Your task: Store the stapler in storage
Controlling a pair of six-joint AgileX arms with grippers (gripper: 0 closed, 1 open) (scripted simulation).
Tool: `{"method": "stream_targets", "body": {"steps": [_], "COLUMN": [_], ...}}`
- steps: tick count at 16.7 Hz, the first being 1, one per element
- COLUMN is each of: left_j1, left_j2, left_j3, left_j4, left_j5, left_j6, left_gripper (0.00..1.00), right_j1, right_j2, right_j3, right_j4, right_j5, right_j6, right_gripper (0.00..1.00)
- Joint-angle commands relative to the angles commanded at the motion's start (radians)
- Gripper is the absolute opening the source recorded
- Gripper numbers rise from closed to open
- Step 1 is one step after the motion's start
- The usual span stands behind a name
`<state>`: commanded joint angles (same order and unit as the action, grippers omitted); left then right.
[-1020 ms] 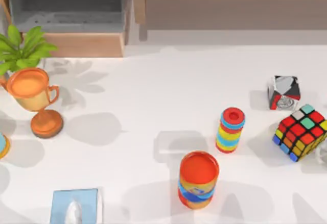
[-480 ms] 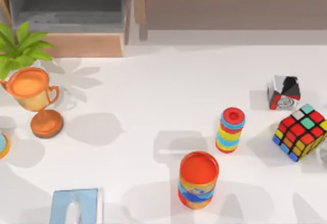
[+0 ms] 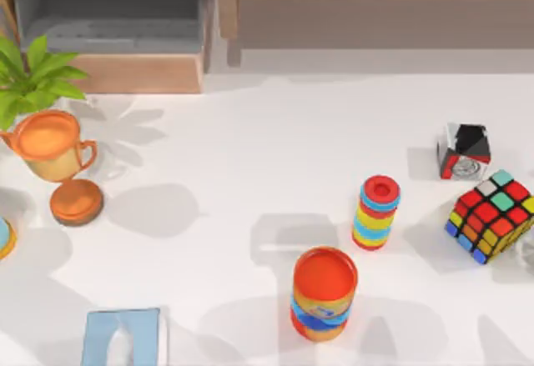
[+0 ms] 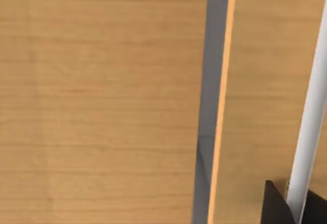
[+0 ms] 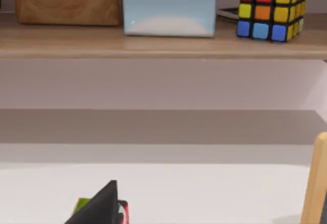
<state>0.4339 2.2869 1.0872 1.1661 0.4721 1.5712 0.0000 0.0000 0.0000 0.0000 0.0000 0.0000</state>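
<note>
White surface [image 3: 250,149] looks cluttered; left gripper is at the long grey bar handle of the wooden cabinet [image 4: 102,101]. Can't tell the fingers' state. Next: storage drawer, probably.

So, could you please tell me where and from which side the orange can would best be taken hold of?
Probably across the round side wall of the orange can, just under its rim, coming straight down from above. It stands upright, so its curved wall offers two opposite faces. The ring stack stands apart from it, farther back and to the right.
</note>
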Motion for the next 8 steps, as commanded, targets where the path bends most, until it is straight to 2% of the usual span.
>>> {"method": "stream_targets", "body": {"steps": [4, 8], "left_j1": [-0.034, -0.04], "left_j2": [0.065, 0.075], "left_j3": [0.148, 0.166], "left_j4": [-0.078, -0.092], "left_j5": [-0.037, -0.043], "left_j6": [0.0, -0.001], "left_gripper": [0.0, 0.0], "right_j1": [0.0, 0.0], "right_j2": [0.0, 0.0], "right_j3": [0.0, 0.0], "right_j4": [0.0, 0.0], "right_j5": [0.0, 0.0], "right_j6": [0.0, 0.0], "right_gripper": [1.0, 1.0]}}
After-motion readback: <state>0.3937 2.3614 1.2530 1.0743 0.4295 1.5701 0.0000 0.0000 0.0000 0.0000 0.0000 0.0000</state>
